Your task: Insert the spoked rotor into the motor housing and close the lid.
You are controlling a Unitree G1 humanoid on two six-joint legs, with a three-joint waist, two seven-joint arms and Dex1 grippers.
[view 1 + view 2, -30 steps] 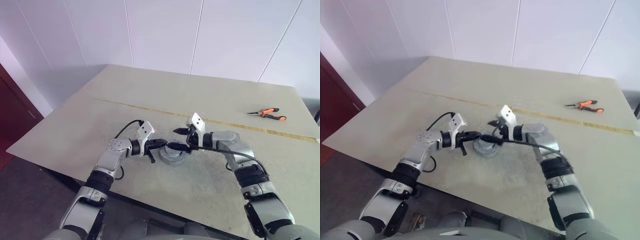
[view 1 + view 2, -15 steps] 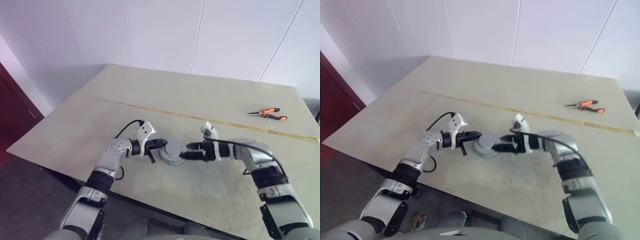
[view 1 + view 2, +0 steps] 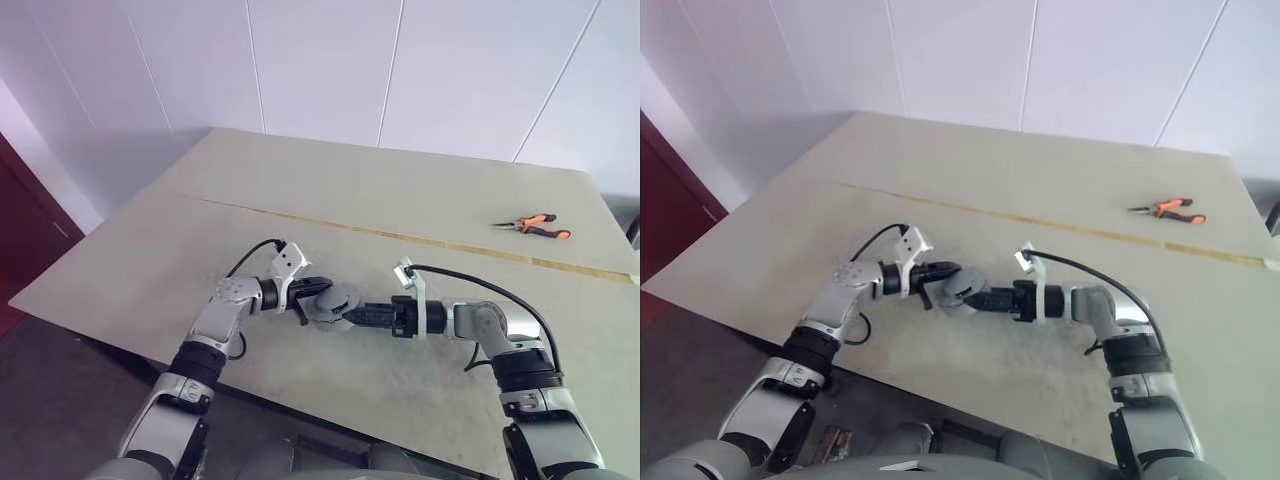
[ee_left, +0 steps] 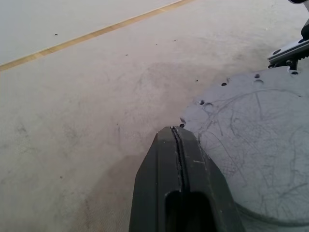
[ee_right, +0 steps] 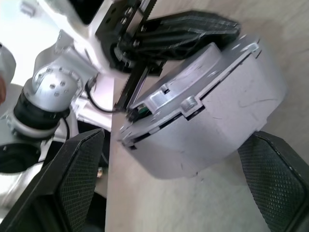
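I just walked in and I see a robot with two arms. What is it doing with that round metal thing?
The robot is working on a motor housing, a short round metal drum on the table. Its left gripper is shut and rests against the rim of the drum. Its right gripper is open, with one black finger on each side of the drum, not squeezing it yet. The pale flat side of the drum is tilted. Orange-handled pliers lie far off on the table, untouched.

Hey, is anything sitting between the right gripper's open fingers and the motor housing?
Nothing visible is. In the right wrist view the motor housing lies between the right gripper's spread fingers, with bare table around it. The shut left gripper rests against the housing's far side, not in the right gripper's path.
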